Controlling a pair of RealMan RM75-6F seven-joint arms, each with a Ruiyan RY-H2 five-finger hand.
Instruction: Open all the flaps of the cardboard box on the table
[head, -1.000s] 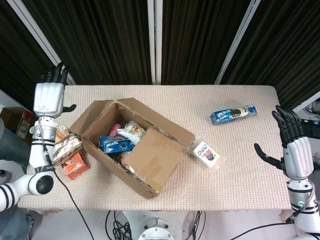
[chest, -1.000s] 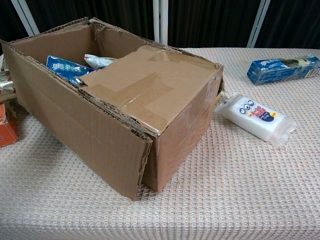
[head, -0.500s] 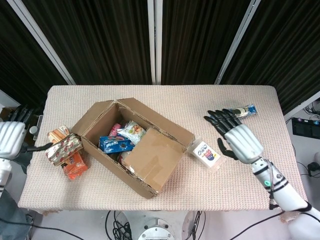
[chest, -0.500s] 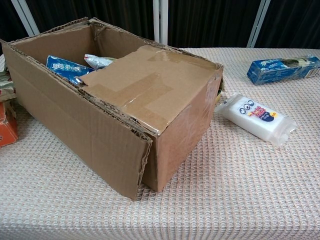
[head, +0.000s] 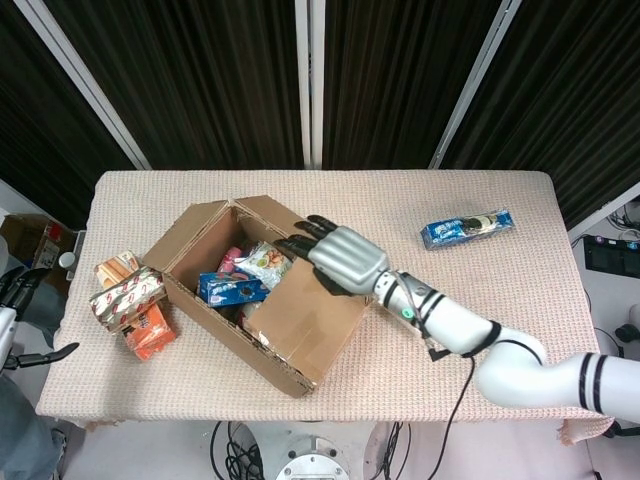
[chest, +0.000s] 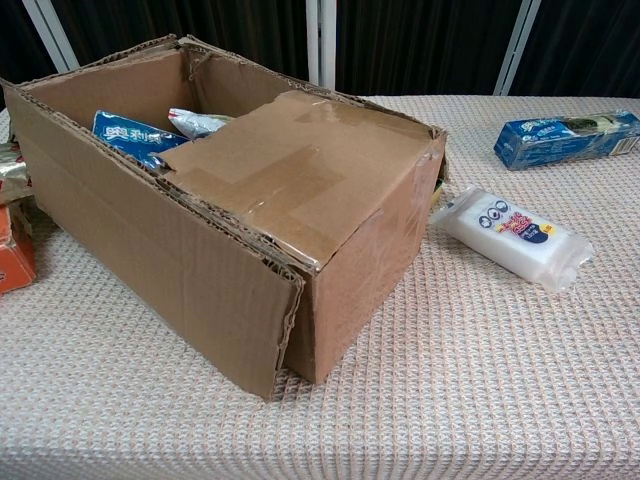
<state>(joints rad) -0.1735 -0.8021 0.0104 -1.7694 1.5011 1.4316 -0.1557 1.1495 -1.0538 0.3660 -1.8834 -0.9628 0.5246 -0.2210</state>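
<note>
Right robot hand (head: 338, 255) — over cardboard box (head: 262, 290)

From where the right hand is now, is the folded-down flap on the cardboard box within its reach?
Probably yes. In the head view the right hand hovers over the box's far wall, fingers spread, beside the closed flap. Nothing lies on the flap. The chest view does not show the hand, so its height above the flap is unclear.
</note>
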